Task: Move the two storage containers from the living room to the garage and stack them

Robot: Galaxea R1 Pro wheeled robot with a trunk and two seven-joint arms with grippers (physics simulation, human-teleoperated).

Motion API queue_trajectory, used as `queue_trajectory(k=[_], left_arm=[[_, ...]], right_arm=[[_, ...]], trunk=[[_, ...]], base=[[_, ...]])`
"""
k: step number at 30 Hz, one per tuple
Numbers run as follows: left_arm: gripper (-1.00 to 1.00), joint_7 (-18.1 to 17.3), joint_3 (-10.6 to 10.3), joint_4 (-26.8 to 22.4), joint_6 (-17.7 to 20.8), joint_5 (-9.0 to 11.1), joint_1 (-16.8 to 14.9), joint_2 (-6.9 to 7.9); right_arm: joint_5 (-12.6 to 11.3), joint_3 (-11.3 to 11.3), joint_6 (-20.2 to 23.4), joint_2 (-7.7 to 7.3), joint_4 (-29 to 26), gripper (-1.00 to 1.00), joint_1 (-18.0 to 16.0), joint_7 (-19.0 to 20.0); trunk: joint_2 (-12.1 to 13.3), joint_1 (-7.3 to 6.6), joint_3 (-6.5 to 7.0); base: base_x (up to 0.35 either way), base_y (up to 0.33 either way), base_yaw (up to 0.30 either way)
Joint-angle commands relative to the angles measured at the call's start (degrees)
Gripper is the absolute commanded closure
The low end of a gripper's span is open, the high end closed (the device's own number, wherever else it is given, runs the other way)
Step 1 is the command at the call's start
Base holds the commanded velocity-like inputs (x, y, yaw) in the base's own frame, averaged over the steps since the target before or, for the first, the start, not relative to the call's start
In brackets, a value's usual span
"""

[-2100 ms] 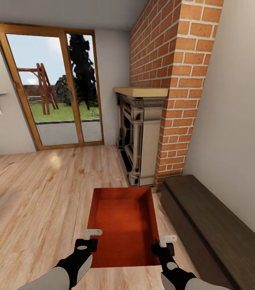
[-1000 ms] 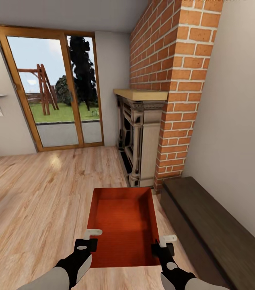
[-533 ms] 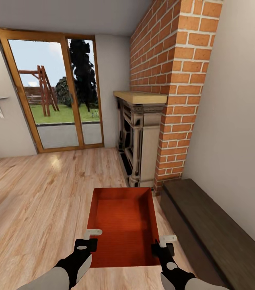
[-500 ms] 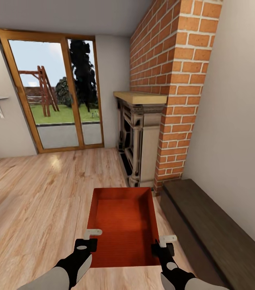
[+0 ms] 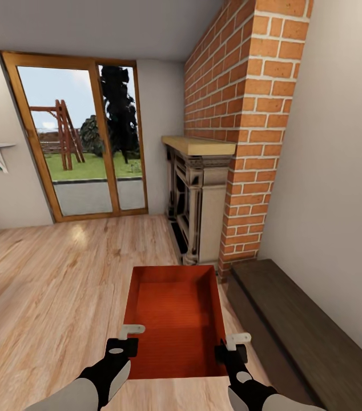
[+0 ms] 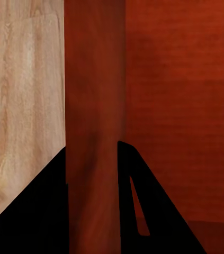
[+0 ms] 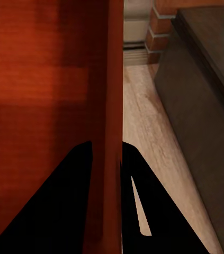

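Observation:
One storage container, an orange-red open-top box, hangs in front of me over the pale wood-plank floor of the living room. My left gripper is shut on its left wall and my right gripper is shut on its right wall. In the left wrist view the box wall runs between the two dark fingers of the left gripper. The right wrist view shows the other wall pinched the same way by the right gripper. The garage is out of view.
A dark wooden bench runs along the right wall close beside the box. Ahead stand a fireplace and a brick chimney. A glass patio door is at the back left. Open wood floor spreads left.
The whole picture has shifted downward a little, so the camera has moved. The container and both grippers keep the same place in the view, grip unchanged.

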Motion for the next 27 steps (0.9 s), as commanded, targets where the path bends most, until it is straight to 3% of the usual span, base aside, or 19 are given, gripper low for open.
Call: queue_trajectory(k=[1, 9, 27], left_arm=[[1.00, 0.16, -0.31, -0.14, 0.09, 0.16, -0.04, -0.26], [1.00, 0.16, -0.31, -0.16, 0.08, 0.16, -0.04, -0.26], [1.00, 0.42, -0.31, -0.25, 0.00, 0.16, -0.04, -0.26]], right_arm=[[0.16, 0.85, 0.19, 0.21, 0.03, 1.00, -0.04, 0.29], [0.16, 0.85, 0.19, 0.21, 0.03, 1.00, -0.04, 0.29], [0.16, 0.85, 0.19, 0.21, 0.02, 1.00, -0.04, 0.28]], trunk=[[0.37, -0.22, 0.21], [3.58, -1.98, 2.38], [3.58, -1.98, 4.04]], base=[[0.000, 0.000, 0.000], [0.000, 0.000, 0.000], [0.000, 0.000, 0.000]])
